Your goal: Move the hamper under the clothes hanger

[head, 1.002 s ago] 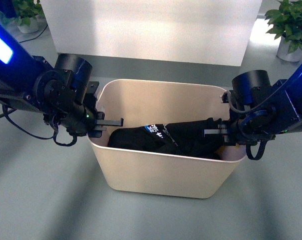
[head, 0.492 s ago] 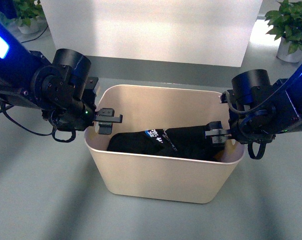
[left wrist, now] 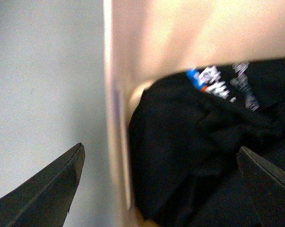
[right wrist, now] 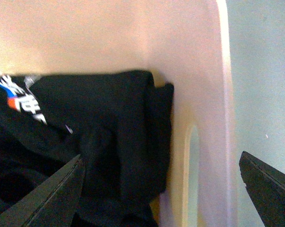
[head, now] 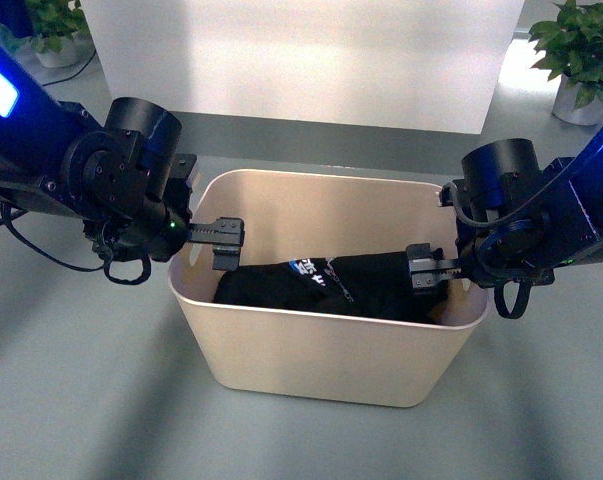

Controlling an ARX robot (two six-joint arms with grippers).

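Note:
The hamper [head: 321, 350], a cream tub, stands on the grey floor in the middle of the front view with black clothes [head: 321, 285] inside. My left gripper [head: 209, 245] is open at its left short side. In the left wrist view the gripper [left wrist: 159, 184] straddles the hamper wall [left wrist: 116, 118], one finger outside, one over the clothes [left wrist: 189, 142]. My right gripper [head: 431, 272] is open at the right short side. In the right wrist view the gripper [right wrist: 156, 189] straddles the wall by the slot handle [right wrist: 193, 175]. The clothes hanger is out of view.
A white panel [head: 301, 60] stands behind the hamper. Potted plants sit at the back right [head: 581, 60] and back left [head: 51, 30]. Grey floor [head: 81, 400] surrounds the tub on all sides.
The hamper has shifted slightly down in the front view, then stayed still. Both grippers' fingers have spread apart at its short sides.

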